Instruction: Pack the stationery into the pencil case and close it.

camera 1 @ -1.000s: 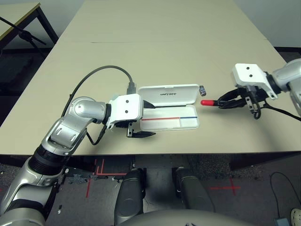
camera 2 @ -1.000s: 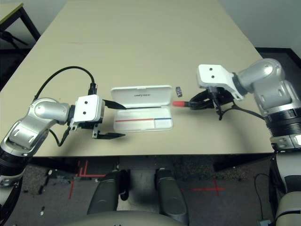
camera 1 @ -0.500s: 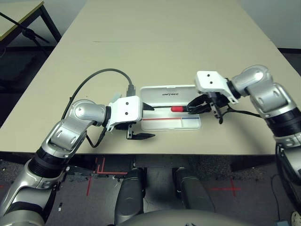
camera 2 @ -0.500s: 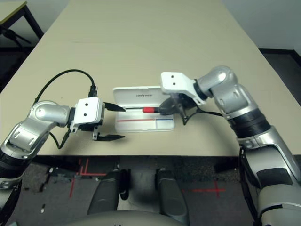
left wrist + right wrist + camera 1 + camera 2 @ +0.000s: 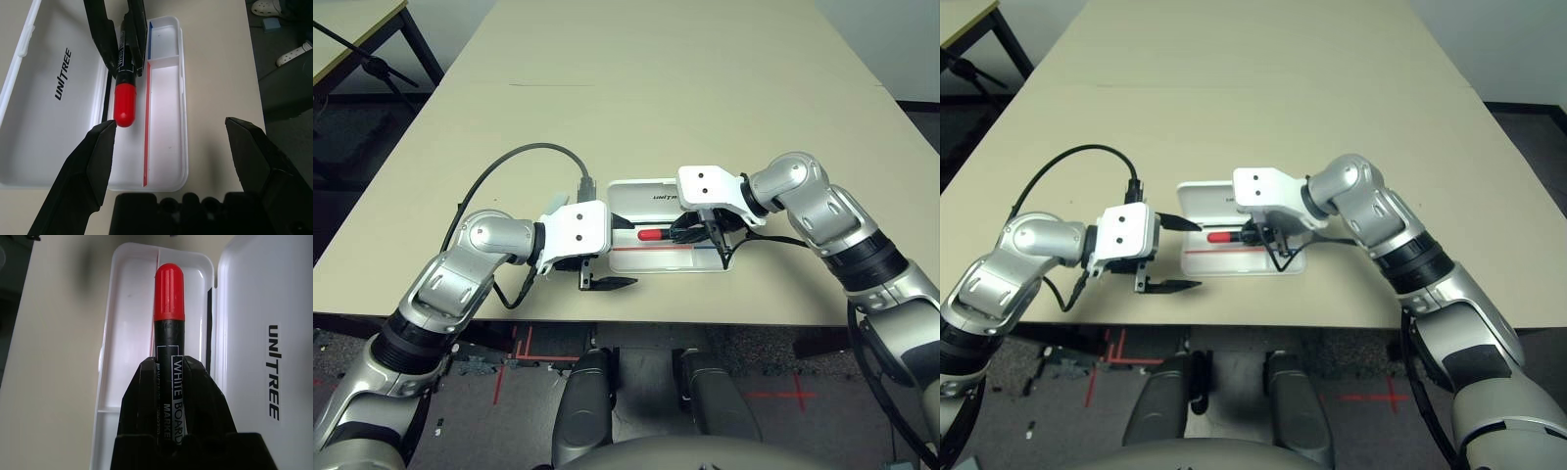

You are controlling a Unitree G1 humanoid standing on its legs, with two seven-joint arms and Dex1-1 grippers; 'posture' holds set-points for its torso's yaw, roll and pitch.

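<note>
On the left, the left tool (image 5: 605,253) sits low over the counter (image 5: 656,108) at the left end of the pencil case (image 5: 58,98), its two black fingers spread wide; one finger reaches along the hinge side of the case, the other lies over bare counter in front of it, and neither touches anything. The left forearm is bent at the elbow and points toward the case, with a black cable (image 5: 514,162) looping up behind the wrist. The case lies open and flat, lid away from the robot, lettering up, the tray with its red-and-blue line (image 5: 146,117) nearer the robot. The right side of the case is partly covered in the head views by the white block of the right wrist. The right tool (image 5: 1252,235) reaches in from the right, its arm stretched across the counter, fingers closed on the black barrel of the red marker (image 5: 169,293). The marker is held level, red cap pointing toward the left tool, over the lid side of the tray; whether it touches the case cannot be told.
</note>
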